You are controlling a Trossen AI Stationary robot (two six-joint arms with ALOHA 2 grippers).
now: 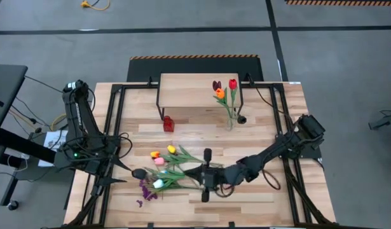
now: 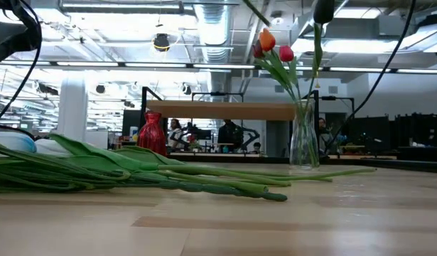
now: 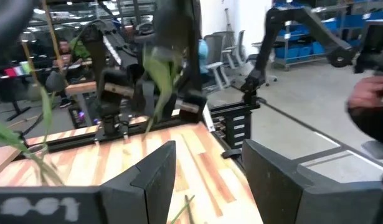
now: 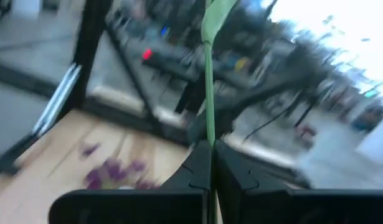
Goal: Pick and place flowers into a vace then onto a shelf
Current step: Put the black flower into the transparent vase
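Observation:
A clear glass vase point(image 1: 232, 121) point(image 2: 303, 142) stands on the tabletop in front of the shelf point(image 1: 198, 89) point(image 2: 225, 110), holding red, orange and dark maroon tulips point(image 1: 222, 89) point(image 2: 273, 46). More flowers point(image 1: 166, 166) point(image 2: 133, 171) lie flat on the table near its front edge: yellow, pink and white tulips plus purple sprigs point(image 1: 146, 191) point(image 4: 110, 171). My right gripper point(image 1: 205, 173) point(image 4: 210, 158) is above the pile's right end, shut on one green stem. My left gripper point(image 1: 126, 173) point(image 3: 210, 186) waits open at the pile's left end, touching nothing. My right gripper pinches a single green stem point(image 4: 209, 134) between its two fingers, coming in from the table's right. The stem runs on straight past the fingertips to a leaf point(image 4: 217, 15). Its flower head is out of the wrist view. Its leaves point(image 3: 157, 68) are lifted off the table.
A small red bottle-like vase point(image 1: 168, 123) point(image 2: 153, 133) stands on the table left of the glass vase, in front of the shelf. Black metal frame rails point(image 1: 116, 121) run along the table's sides. People sit in the room beyond the table.

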